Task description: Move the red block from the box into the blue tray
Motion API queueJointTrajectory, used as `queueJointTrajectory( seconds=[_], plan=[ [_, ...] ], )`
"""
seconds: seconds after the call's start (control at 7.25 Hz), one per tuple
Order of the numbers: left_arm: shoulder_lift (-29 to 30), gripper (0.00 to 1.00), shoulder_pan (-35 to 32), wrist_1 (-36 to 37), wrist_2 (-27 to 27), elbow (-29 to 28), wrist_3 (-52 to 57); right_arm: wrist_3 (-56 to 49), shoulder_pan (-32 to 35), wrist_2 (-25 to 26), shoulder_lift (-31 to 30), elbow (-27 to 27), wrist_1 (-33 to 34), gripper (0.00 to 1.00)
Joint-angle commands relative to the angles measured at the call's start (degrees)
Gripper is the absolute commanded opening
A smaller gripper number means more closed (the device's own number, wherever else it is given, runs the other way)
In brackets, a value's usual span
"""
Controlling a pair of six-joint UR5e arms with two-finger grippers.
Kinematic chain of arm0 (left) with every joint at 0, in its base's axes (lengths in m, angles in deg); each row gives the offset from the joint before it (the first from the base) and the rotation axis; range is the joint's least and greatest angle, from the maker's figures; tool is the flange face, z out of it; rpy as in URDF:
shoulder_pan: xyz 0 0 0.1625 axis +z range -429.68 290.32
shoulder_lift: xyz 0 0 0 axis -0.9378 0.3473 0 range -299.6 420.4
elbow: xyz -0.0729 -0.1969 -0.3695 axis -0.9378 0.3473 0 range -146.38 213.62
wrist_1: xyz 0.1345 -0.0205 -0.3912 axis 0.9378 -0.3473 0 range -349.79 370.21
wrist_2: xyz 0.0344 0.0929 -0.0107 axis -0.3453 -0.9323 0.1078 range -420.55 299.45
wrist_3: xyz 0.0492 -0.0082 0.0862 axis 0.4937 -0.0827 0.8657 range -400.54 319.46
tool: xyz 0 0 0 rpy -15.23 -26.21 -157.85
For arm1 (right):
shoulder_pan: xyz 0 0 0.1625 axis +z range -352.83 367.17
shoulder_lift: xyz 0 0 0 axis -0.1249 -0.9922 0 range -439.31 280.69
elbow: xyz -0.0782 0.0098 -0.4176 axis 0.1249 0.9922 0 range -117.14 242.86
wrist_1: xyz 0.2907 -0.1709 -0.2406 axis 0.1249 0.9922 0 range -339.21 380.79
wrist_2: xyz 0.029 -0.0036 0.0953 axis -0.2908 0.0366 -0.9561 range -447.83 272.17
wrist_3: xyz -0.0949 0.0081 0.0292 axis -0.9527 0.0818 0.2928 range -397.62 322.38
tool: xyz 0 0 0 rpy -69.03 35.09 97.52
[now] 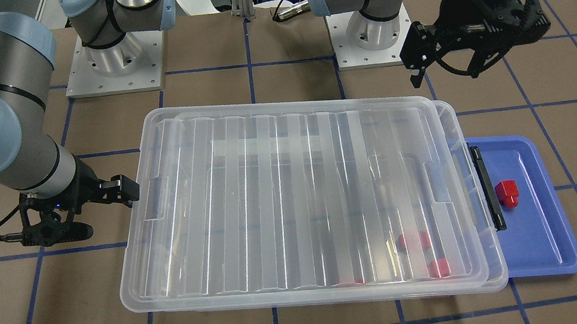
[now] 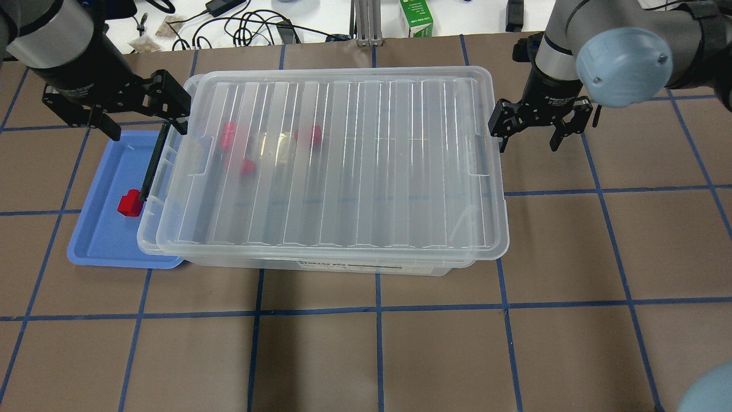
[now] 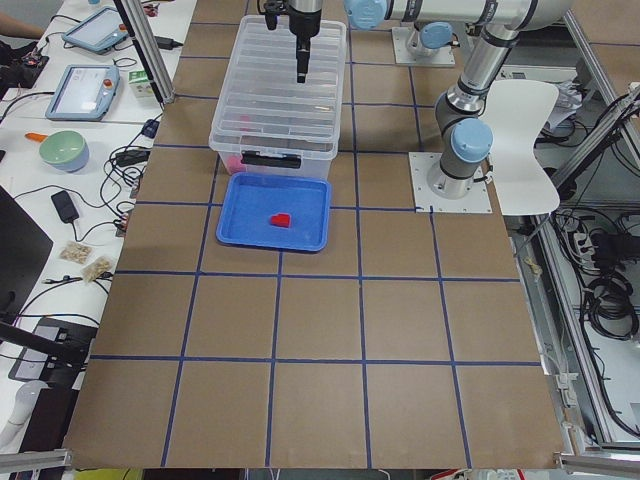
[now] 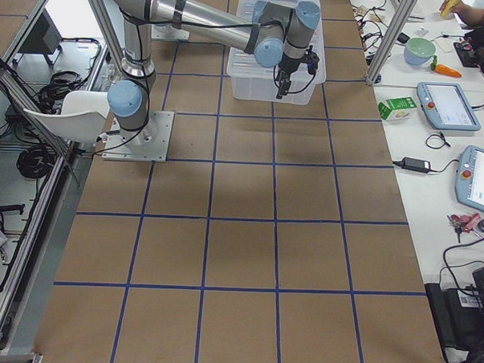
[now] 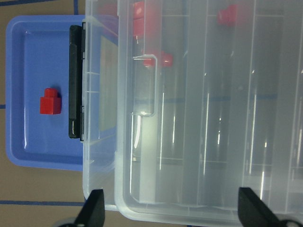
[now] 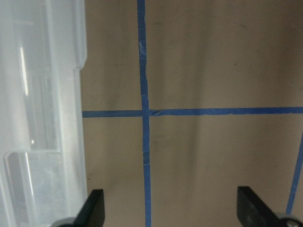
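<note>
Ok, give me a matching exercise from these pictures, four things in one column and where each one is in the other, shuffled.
Things:
1. red block
2. blue tray
3. left gripper
4. right gripper

Places:
A. open above bare table beside the clear box
B. lying in the tray
C. open above the box's black clip handle end
D. on the table, at the box's handle end

Pairs: 1-B, 2-D, 3-C, 4-A

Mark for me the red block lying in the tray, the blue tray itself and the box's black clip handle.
red block point(image 1: 507, 193): front-facing view, middle of its top face.
blue tray point(image 1: 547, 239): front-facing view, bare floor near its front corner.
black clip handle point(image 1: 489, 197): front-facing view, middle of the bar.
</note>
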Motion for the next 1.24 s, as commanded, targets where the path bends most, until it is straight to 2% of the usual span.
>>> queueJointTrajectory(
  seconds=[0.0, 0.55, 0.97, 1.1],
  plan=[
    [0.3, 1.00, 0.4, -0.5, 1.0, -0.3, 0.0, 0.2, 0.2, -0.1, 0.0, 0.0, 0.0, 1.00],
    [2.3, 1.00, -1.9, -3.5, 0.5, -3.6, -0.1, 0.6, 0.4, 0.5, -1.6, 3.5, -0.1, 1.00],
    [2.1, 1.00, -2.2, -3.5, 0.6, -3.0, -0.2, 0.8, 0.4, 1.3, -11.6, 3.4, -8.2, 1.00],
    [2.2, 1.00, -2.2, -3.5, 0.8, -3.0, -0.3, 1.6, 0.4, 3.3, -13.8, 3.1, -9.6, 1.00]
  ],
)
